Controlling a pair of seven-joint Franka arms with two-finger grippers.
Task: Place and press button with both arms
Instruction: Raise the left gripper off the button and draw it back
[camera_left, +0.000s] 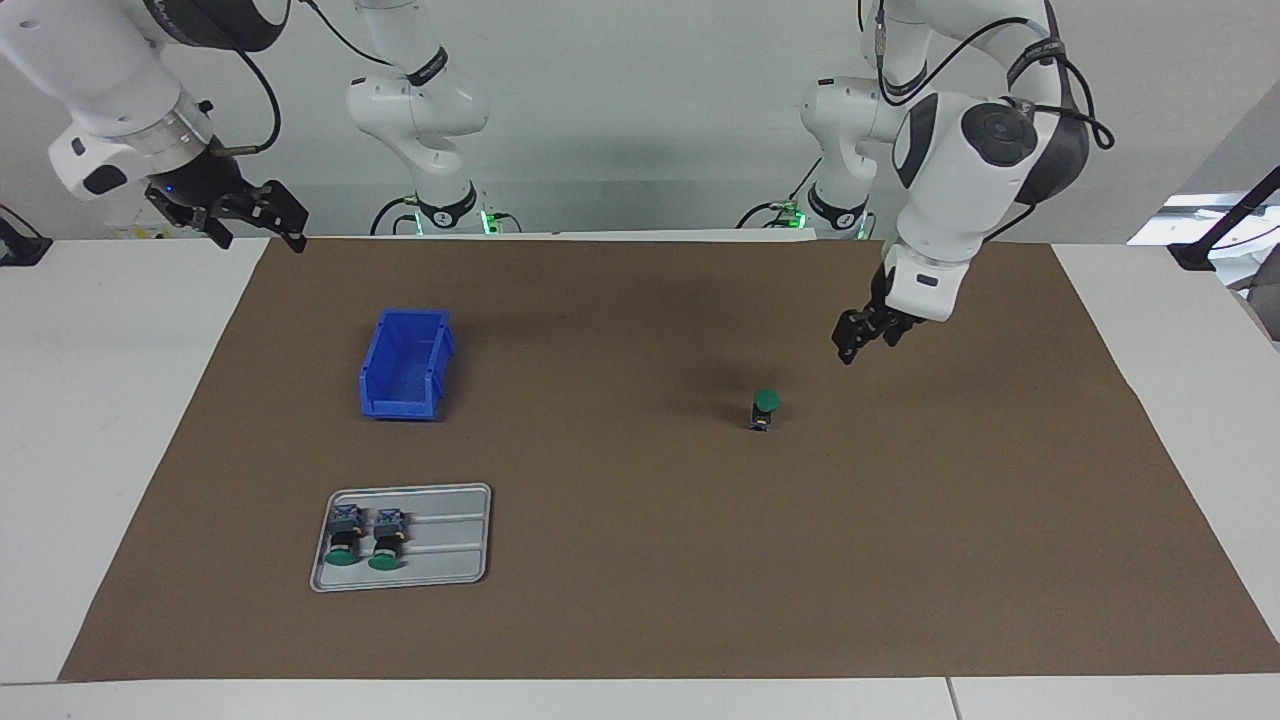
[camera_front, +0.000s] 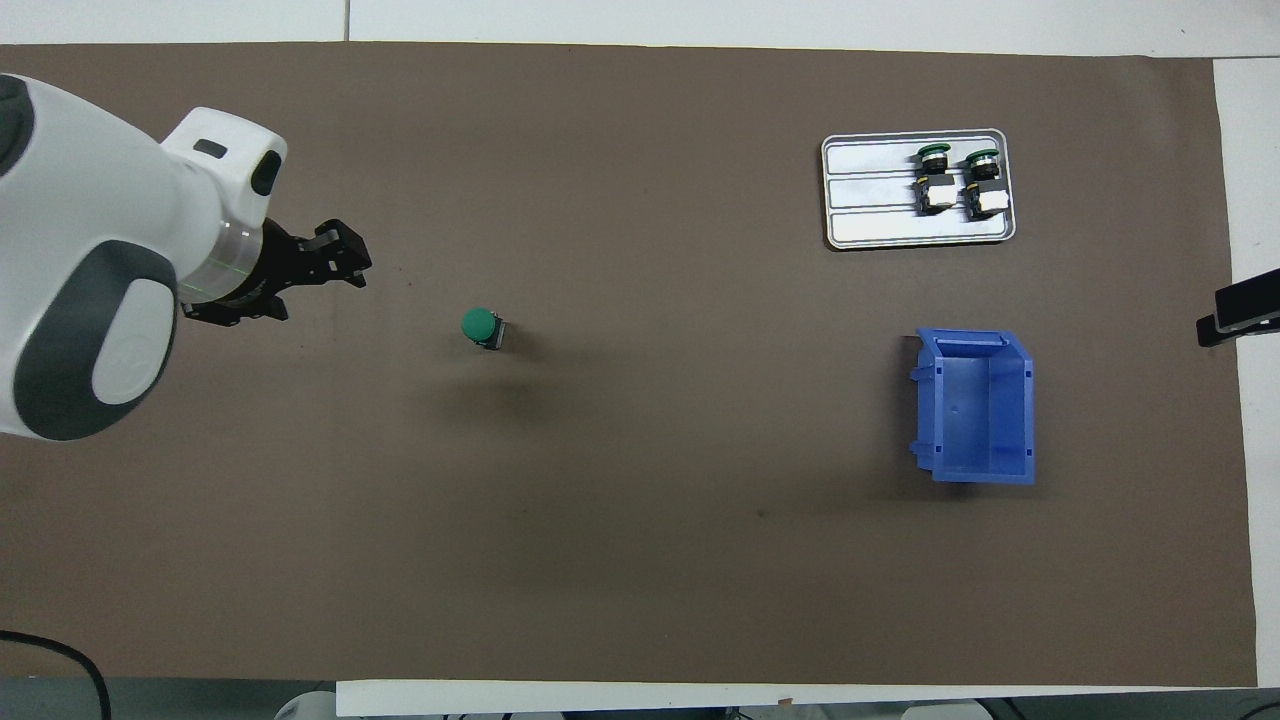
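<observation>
On the big brown paper mat the left black gripper hangs with fingers open and empty, near the upright green-capped button. At the mat's corner by the robots, the right black gripper waits, open. Toward the right arm's end sit a blue plastic bin and a grey metal tray holding two more green buttons

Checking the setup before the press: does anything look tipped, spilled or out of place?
Nothing stands out. One button stands upright on the brown mat, cap up; two more lie in the grey tray.
</observation>
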